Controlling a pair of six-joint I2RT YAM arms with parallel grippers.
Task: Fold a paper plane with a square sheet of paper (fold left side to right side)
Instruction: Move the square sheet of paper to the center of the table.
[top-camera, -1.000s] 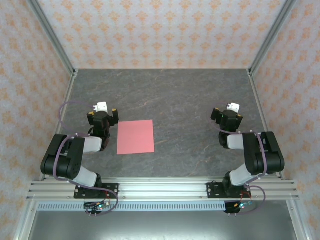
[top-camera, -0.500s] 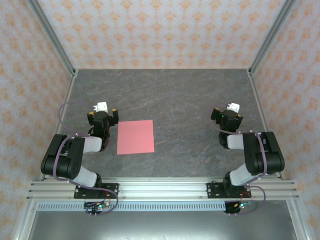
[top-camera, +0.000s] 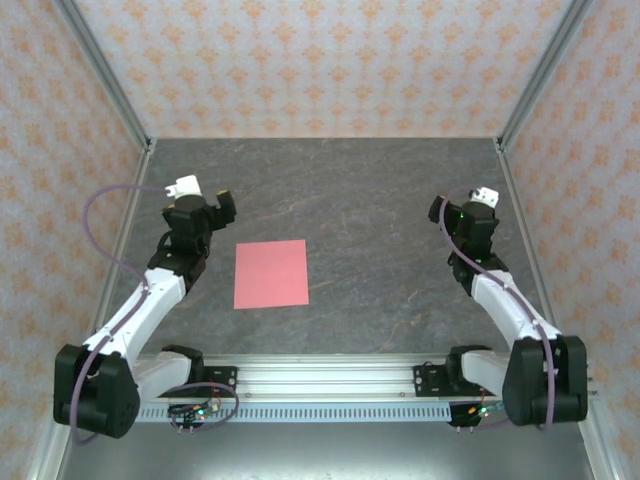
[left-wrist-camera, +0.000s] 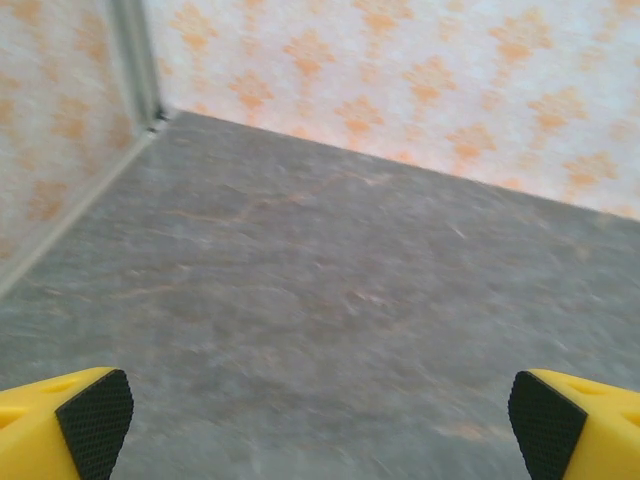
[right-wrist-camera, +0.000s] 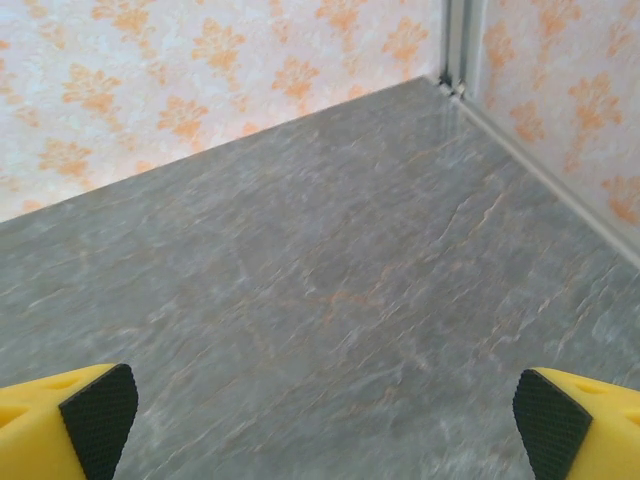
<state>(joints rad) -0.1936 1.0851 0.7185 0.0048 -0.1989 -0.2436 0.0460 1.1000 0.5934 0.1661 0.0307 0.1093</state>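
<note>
Top view: the paper (top-camera: 271, 273), a flat salmon-pink square with a matte face, is laid on the table (top-camera: 380, 200), left of centre. The left gripper (top-camera: 197, 206) is seen at the paper's 10 o'clock, near but apart. The right gripper (top-camera: 466, 212) is at its 2 o'clock, well apart. The fingertips are largely hidden by the wrist bodies, so the gap is hard to read here. The table is dark grey and stone-veined.

Left wrist view: blurred. The left gripper (left-wrist-camera: 320, 425) is spread wide. Only yellow tips with black ribbed pads (left-wrist-camera: 95, 420) are seen, cut off at 7 and 5 o'clock. A metal post (left-wrist-camera: 135, 55) is at 11 o'clock.

Right wrist view: the right gripper (right-wrist-camera: 325, 420) is likewise spread wide, its tips cut off at the bottom corners. A printed wall (right-wrist-camera: 200, 60) is at 12 o'clock.
</note>
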